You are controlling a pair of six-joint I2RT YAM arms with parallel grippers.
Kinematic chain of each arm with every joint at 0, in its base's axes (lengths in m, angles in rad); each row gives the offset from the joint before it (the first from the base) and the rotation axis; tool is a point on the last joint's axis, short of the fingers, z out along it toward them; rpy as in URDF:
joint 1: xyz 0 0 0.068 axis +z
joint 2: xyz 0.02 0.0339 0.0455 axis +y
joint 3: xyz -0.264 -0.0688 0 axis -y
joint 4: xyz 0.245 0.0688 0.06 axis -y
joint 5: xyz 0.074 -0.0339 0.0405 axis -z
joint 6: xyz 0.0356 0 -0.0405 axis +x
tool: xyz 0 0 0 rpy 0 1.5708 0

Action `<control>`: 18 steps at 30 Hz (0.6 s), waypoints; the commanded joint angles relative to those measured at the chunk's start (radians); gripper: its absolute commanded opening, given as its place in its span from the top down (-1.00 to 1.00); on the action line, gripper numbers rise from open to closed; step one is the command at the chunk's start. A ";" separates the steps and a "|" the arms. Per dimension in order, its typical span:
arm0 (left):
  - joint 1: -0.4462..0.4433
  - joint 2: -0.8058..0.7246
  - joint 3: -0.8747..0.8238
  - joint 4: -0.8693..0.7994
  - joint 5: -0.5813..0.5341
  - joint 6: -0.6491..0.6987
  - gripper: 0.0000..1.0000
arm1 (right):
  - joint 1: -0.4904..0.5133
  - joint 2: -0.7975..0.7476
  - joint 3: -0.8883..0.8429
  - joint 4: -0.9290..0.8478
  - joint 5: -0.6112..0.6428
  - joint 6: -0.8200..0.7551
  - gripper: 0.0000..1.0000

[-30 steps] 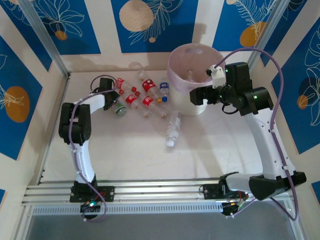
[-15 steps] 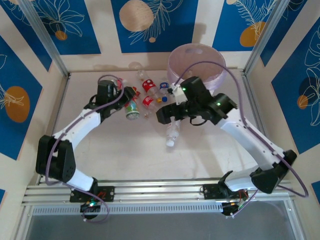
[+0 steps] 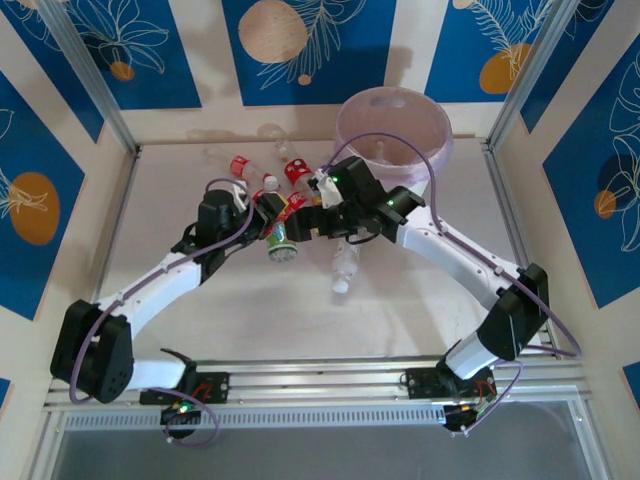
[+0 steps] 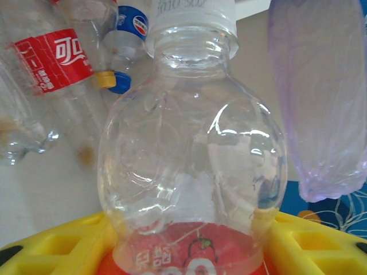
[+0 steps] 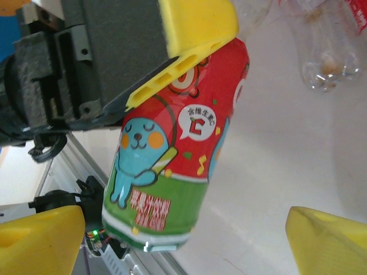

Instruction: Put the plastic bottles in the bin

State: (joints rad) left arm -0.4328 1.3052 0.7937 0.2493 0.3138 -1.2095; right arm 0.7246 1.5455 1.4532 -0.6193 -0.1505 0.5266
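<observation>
Where the two arms meet over the middle of the table (image 3: 200, 300), the left pincer (image 3: 272, 222) is closed on the held bottle (image 3: 283, 243). In the left wrist view its yellow fingers (image 4: 51, 247) press on both sides of the label, with the cap pointing away from the camera.

Held bottle (image 4: 189, 149), appearance:
- Upper body: clear, rounded plastic, dented in places, no visible liquid.
- Cap: white, ribbed screw type.
- Lower body (image 5: 172, 166): a wrap label, red above and green below, bearing a blue cartoon animal, a round white emblem and white print.

The right pincer (image 3: 312, 222) faces this bottle from the other side. Its yellow fingers (image 5: 40, 243) stand wide apart, one on each side of the label and touching neither side. It holds nothing.

The bin (image 3: 342, 140) stands at the far right of the table. It is round and white, lined with a translucent lilac bag (image 4: 321, 97). The held bottle is outside it, to its near left.

Other bottles on the table:
- The red-labelled bottles (image 3: 240, 165) lie in a loose group on the far side, left of the bin.
- One blue-labelled bottle (image 4: 131, 26) lies among them, beside a yellow cap (image 4: 106, 78).
- A clear bottle (image 3: 346, 262) with a white cap lies alone, just nearer than the right pincer.
</observation>
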 commanded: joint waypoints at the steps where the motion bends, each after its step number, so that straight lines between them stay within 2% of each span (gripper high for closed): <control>1: -0.024 -0.008 -0.003 0.099 -0.011 -0.063 0.06 | -0.002 0.023 -0.025 0.066 -0.058 0.046 -0.82; 7: -0.051 0.000 -0.001 0.138 -0.036 -0.082 0.07 | -0.006 0.058 -0.045 0.115 -0.090 0.068 -0.82; 14: -0.070 0.037 -0.043 0.277 -0.063 -0.167 0.09 | -0.005 0.099 -0.049 0.179 -0.154 0.118 -0.68; 18: -0.071 0.036 -0.044 0.269 -0.069 -0.161 0.08 | -0.005 0.094 -0.054 0.177 -0.144 0.115 -0.52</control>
State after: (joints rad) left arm -0.4934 1.3392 0.7540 0.4538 0.2653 -1.3544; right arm 0.7216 1.6398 1.4101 -0.4595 -0.2668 0.6308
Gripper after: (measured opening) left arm 0.560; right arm 0.776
